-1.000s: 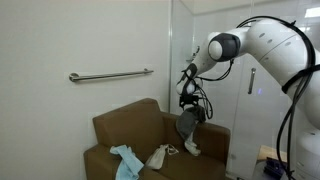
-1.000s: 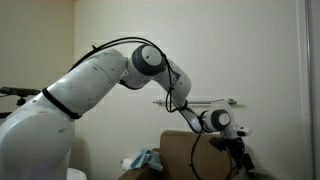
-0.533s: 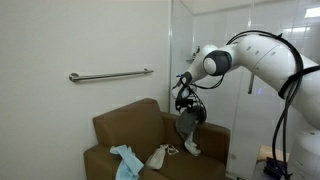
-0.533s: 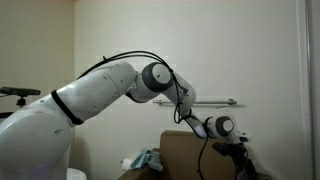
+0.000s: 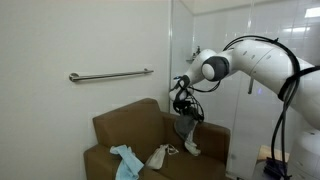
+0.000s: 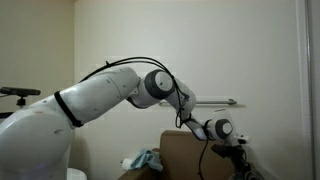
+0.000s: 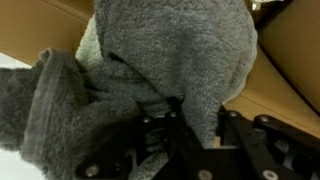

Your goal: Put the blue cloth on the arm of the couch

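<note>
The light blue cloth [image 5: 125,160] lies crumpled over the left arm of the brown couch [image 5: 130,122]; it also shows in an exterior view [image 6: 146,159]. A grey cloth [image 5: 187,128] hangs over the arm of the couch [image 5: 212,134] on the right. My gripper [image 5: 185,110] points down onto the top of this grey cloth. In the wrist view the grey cloth [image 7: 170,50] fills the frame, and the gripper [image 7: 196,120] is closing its jaws on a fold of it.
A white cloth [image 5: 160,155] lies on the seat between the blue and grey ones. A metal grab rail [image 5: 110,75] is fixed to the wall above the couch. A glass partition [image 5: 200,30] stands right behind the arm.
The jaws have gone from wide open to closing on a fold of the grey cloth. The arm's elbow has sunk and the gripper has settled slightly lower onto the cloth.
</note>
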### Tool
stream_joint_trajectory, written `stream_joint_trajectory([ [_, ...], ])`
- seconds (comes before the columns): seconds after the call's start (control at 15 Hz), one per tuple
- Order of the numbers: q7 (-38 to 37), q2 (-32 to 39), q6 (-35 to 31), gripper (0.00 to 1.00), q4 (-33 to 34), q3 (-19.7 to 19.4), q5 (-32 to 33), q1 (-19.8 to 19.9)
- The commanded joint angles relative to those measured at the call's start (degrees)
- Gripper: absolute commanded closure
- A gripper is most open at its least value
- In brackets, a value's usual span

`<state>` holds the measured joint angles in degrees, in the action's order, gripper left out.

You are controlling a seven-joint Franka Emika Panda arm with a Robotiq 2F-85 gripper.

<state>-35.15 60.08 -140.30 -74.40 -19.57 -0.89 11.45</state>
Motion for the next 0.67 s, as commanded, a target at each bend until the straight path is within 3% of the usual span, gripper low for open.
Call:
stream_joint_trajectory([
  [0.0,1.4,-0.9,-0.1,0.97,-1.6,1.1,-1.1,0.7],
  [0.27,0.9,-5.9,-3.6,0.97,-7.7,0.9,-0.6,-0.9],
  [0.6,1.1,-17.5,-14.8,0.97,-20.6,-1.5,0.9,-6.3],
])
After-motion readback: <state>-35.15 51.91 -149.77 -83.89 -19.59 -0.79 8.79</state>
